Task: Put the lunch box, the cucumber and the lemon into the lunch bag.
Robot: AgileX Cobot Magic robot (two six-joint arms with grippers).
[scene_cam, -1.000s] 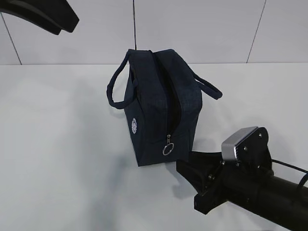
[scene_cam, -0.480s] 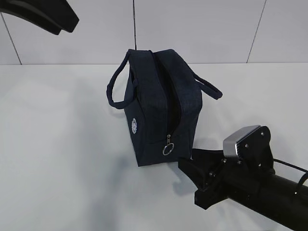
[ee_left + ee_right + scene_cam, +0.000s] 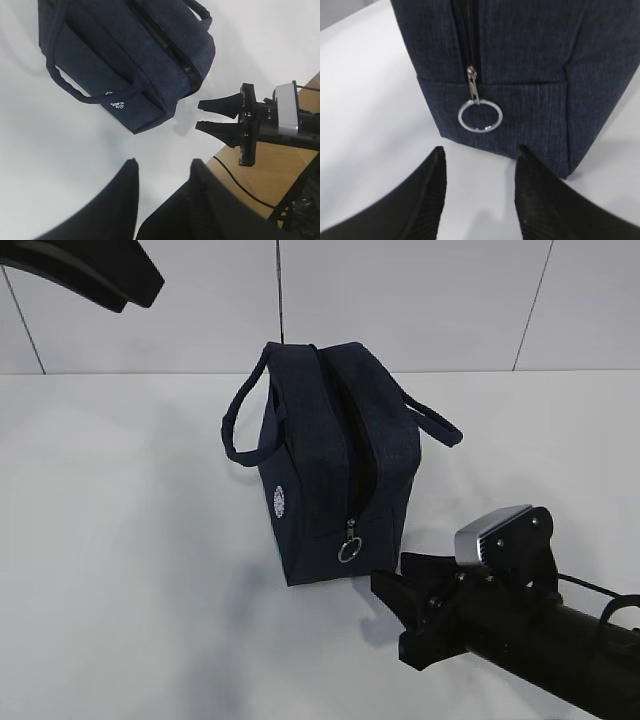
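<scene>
Where table (image 3: 120,570) lies, lunch bag (image 3: 335,465) alone.

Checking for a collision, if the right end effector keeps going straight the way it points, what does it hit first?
Most likely the metal ring pull on the lunch bag; it hangs just ahead of the open right end effector.

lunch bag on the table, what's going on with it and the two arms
The navy lunch bag stands upright on the white table, handles drooping to either side. Its zipper pull, a metal ring, hangs low on the end panel. The right gripper sits low at that end of the bag with its jaws apart, lined up on the ring but not touching it. The left gripper is held above the bag, open and empty. No lunch box, cucumber or lemon is clearly visible in any view.
</scene>
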